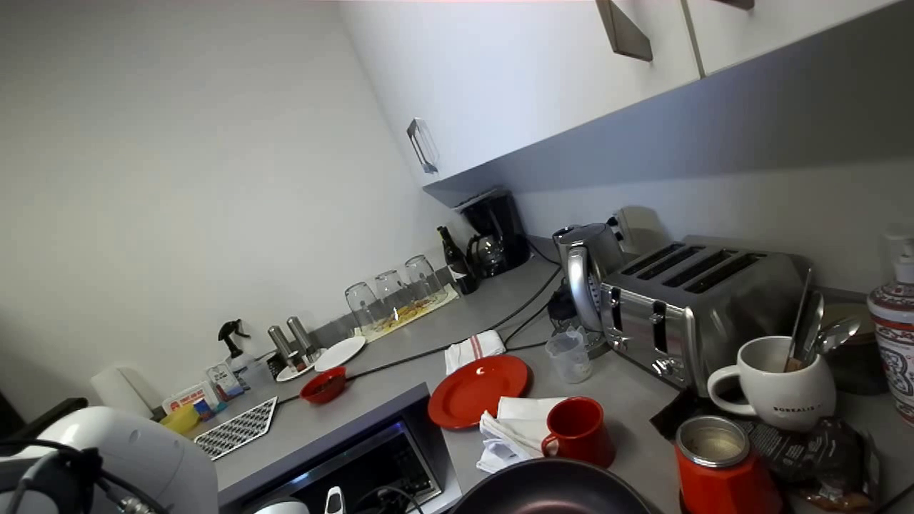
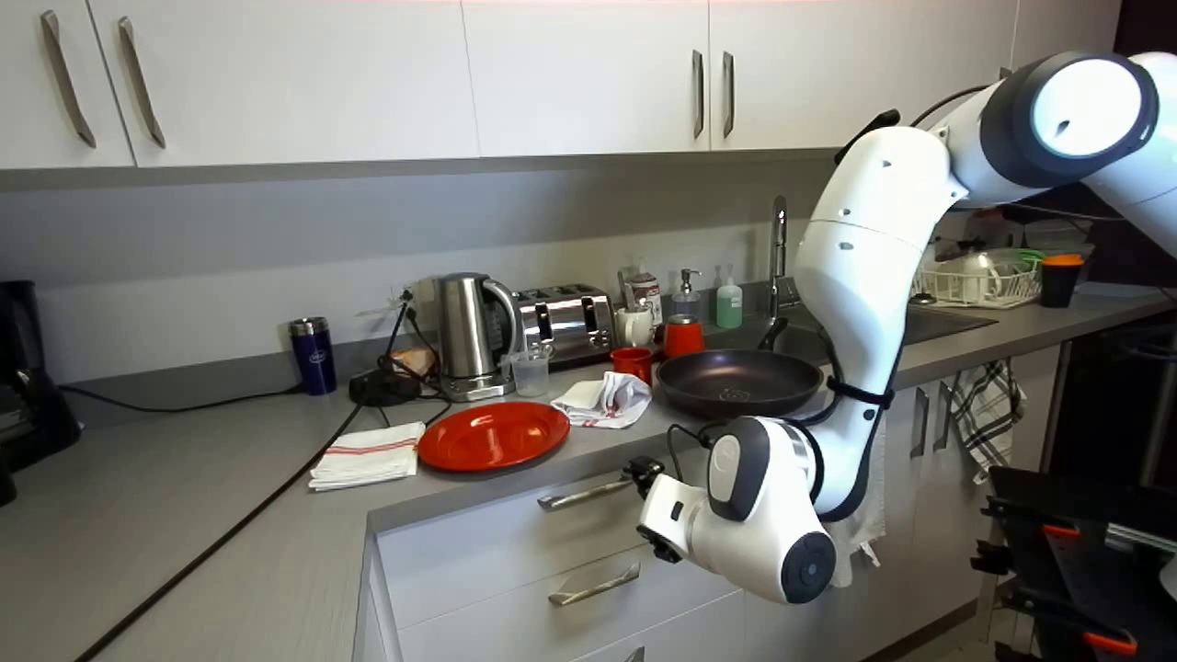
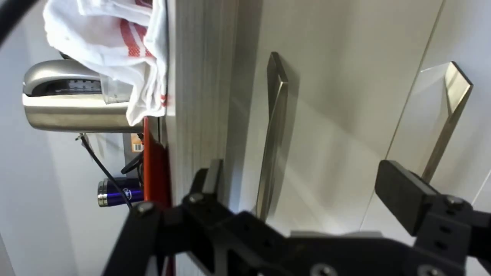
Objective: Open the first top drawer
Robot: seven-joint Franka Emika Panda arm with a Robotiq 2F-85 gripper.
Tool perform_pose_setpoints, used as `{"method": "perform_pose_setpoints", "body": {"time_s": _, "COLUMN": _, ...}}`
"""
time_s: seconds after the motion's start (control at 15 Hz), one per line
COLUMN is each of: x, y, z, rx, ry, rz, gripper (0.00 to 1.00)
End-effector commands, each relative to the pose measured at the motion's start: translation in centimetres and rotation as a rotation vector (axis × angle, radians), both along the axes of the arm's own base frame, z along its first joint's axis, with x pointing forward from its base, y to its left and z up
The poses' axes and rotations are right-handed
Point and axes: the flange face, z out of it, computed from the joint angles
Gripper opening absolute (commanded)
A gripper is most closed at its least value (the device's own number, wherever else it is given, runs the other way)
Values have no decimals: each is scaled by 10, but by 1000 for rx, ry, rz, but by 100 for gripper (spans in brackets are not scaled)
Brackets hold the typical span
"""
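In an exterior view, white cupboards (image 2: 588, 83) span the top, grey countertop (image 2: 267, 570) the lower left — closed top drawer (image 2: 515, 547) lower centre; the gripper (image 3: 301, 178) gapes wide, holding nothing.

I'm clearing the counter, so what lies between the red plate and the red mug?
A crumpled white cloth lies between the red plate and the red mug, as both exterior views show.
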Motion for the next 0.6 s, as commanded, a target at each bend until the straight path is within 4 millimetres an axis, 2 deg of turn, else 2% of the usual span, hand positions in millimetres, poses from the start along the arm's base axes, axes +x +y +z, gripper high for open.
{"method": "perform_pose_setpoints", "body": {"time_s": 0.0, "x": 17, "y": -2, "z": -23, "rx": -46, "ry": -29, "rz": -15, "gripper": 100}}
{"method": "perform_pose_setpoints", "body": {"time_s": 0.27, "x": 29, "y": -1, "z": -34, "rx": -55, "ry": -74, "rz": -47, "gripper": 100}}
{"method": "perform_pose_setpoints", "body": {"time_s": 0.53, "x": 38, "y": 6, "z": -34, "rx": -45, "ry": -135, "rz": -79, "gripper": 100}}
